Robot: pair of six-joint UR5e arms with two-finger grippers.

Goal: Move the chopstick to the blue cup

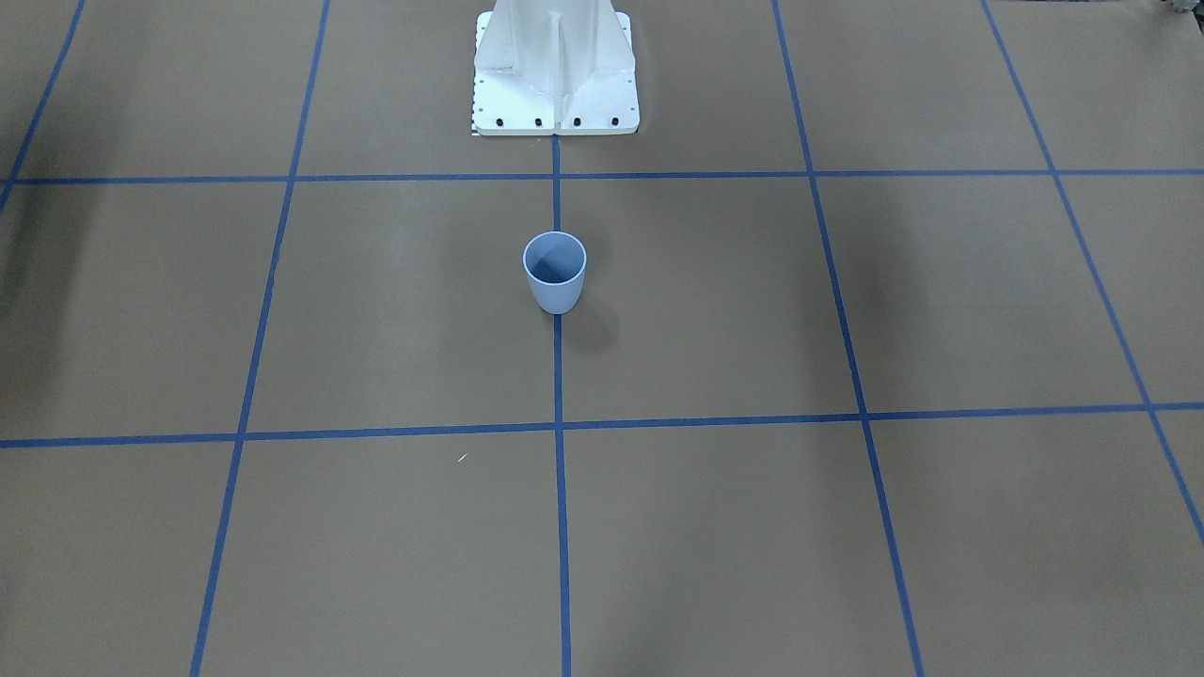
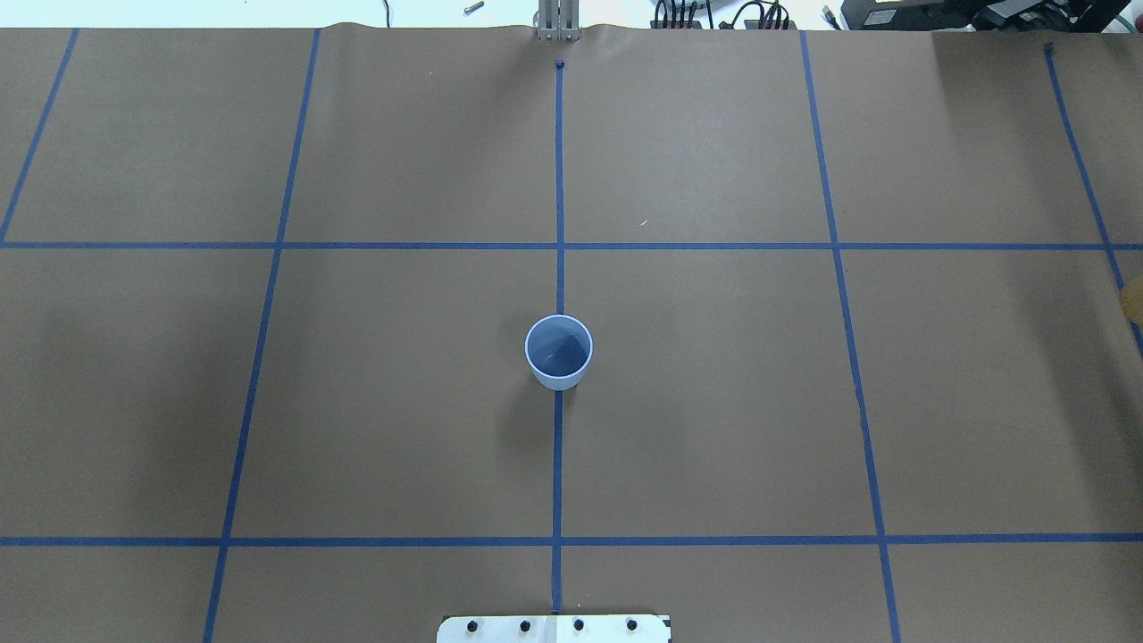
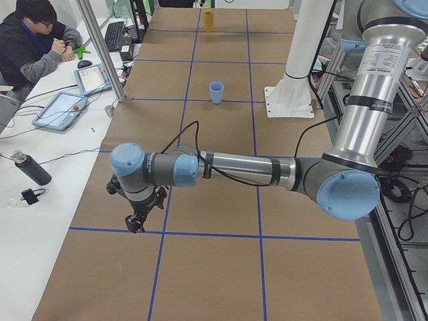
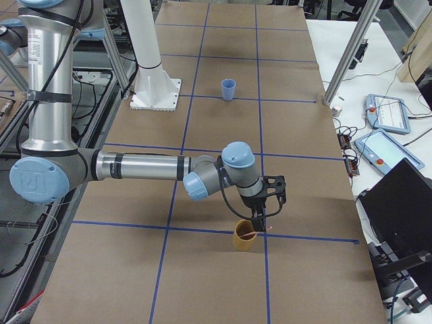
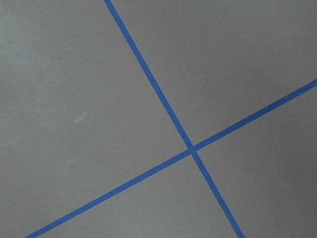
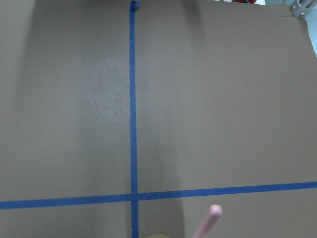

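The blue cup (image 1: 554,273) stands upright and empty on the centre tape line, also in the overhead view (image 2: 558,353) and both side views (image 3: 216,92) (image 4: 229,88). A pale pink chopstick (image 6: 208,224) pokes up at the bottom edge of the right wrist view. In the exterior right view my right gripper (image 4: 260,217) hangs just above a yellow cup (image 4: 244,236), far from the blue cup; I cannot tell if it is open or shut. My left gripper (image 3: 137,223) hangs over bare paper at the table's other end; I cannot tell its state either.
The yellow cup also shows at the overhead view's right edge (image 2: 1134,299). The white robot pedestal (image 1: 555,75) stands behind the blue cup. An operator (image 3: 33,40) sits at a side desk with tablets (image 3: 63,110). Blue tape lines grid the brown paper.
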